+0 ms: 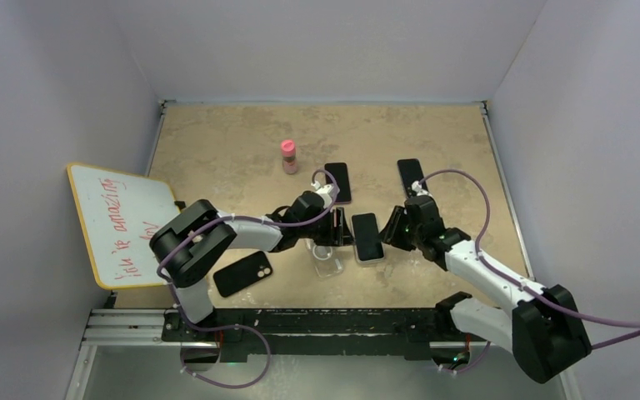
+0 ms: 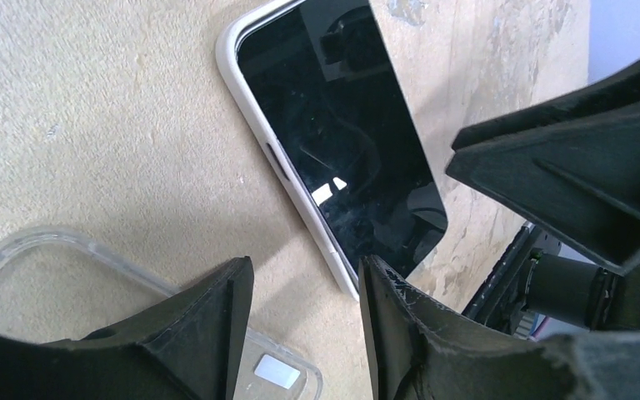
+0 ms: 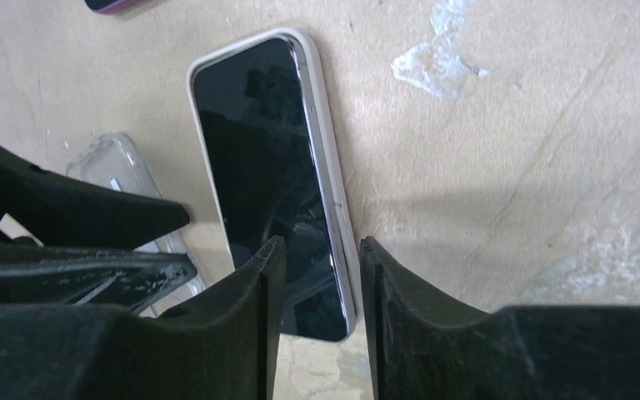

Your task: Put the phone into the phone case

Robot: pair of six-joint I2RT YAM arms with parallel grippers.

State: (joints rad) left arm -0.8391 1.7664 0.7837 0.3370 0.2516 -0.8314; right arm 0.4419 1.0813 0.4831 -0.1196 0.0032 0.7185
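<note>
A black-screened phone with a white rim [image 1: 367,237] lies flat on the table's middle. A clear empty phone case [image 1: 327,259] lies just to its left. My left gripper [image 1: 338,227] is open above the gap between case and phone; in the left wrist view its tips [image 2: 304,287] frame bare table, with the case [image 2: 42,262] to the left and the phone [image 2: 342,158] to the right. My right gripper [image 1: 392,231] is at the phone's right side. In the right wrist view it [image 3: 321,258] is narrowly open, its fingers straddling the white right edge of the phone [image 3: 262,167]; the case [image 3: 121,171] shows beyond.
Other dark phones lie at the back centre [image 1: 338,182], back right [image 1: 410,175] and front left [image 1: 243,273]. A pink bottle [image 1: 288,156] stands at the back. A whiteboard [image 1: 121,221] leans at the left wall. The two grippers are close together.
</note>
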